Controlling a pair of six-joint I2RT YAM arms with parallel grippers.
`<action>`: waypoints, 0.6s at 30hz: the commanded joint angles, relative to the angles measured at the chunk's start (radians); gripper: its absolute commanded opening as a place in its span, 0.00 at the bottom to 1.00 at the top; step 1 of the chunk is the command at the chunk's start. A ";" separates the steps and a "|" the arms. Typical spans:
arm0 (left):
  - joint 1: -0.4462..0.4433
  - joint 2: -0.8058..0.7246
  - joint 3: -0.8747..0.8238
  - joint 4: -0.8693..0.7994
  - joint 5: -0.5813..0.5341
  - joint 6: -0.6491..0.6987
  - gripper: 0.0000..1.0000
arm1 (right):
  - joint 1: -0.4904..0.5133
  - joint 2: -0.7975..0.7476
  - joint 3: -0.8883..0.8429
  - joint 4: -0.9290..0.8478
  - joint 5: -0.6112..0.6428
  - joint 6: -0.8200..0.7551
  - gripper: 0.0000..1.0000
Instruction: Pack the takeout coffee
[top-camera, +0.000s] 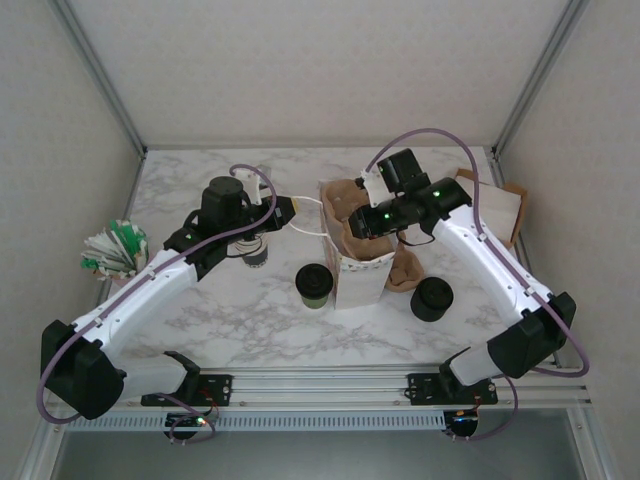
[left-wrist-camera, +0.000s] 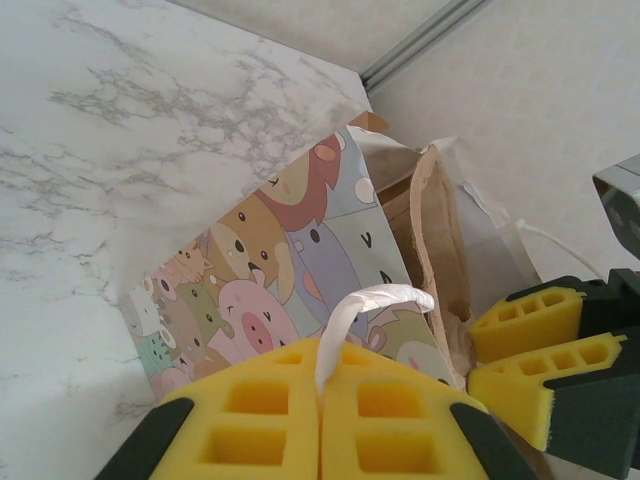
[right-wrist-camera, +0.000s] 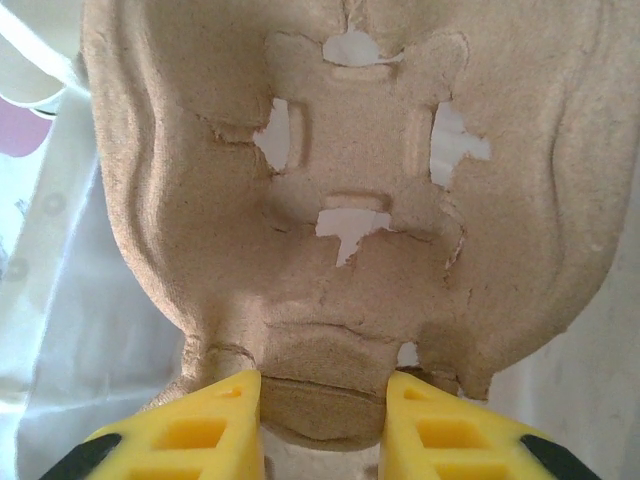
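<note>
**Top external view: both grippers at the bag, coffee standing on the table**

Top external: we see the takeout coffee (top-camera: 313, 285) upright on the marble table (top-camera: 250, 328) with its lid on. It stands just left of the paper bag (top-camera: 358, 270) and is touched by neither gripper. A squat stack of lids (top-camera: 432, 298) sits on the bag's other side. Between that stack and the bag lies a second piece of brown pulp (top-camera: 406, 272). A stack of pale cups (top-camera: 256, 250) stands under the left wrist, and a cardboard box (top-camera: 497, 205) sits at the far right.

Left wrist: the left gripper (left-wrist-camera: 320, 400) is clenched on the white bag handle (left-wrist-camera: 375, 299). The yellow pads meet with no gap, and the cord loop rises from between them. The bag's cartoon-animal side faces this camera.

Right wrist: the right gripper (right-wrist-camera: 325, 420) grasps the pulp cup carrier (right-wrist-camera: 350, 170) by a lobe at its edge, with one yellow finger pressed to each side. The carrier lies roughly flat across the bag's mouth, with white bag paper behind it. In the top view its cup wells face up.
</note>
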 joint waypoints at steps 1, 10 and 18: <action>-0.007 0.007 0.023 -0.002 -0.027 0.012 0.05 | 0.020 0.023 0.026 -0.055 0.009 -0.030 0.28; -0.007 0.019 0.027 0.001 -0.026 0.013 0.05 | 0.036 0.016 0.032 -0.055 0.052 -0.036 0.28; -0.007 0.014 0.023 -0.003 -0.031 0.014 0.05 | 0.034 0.066 0.062 -0.094 0.200 -0.004 0.27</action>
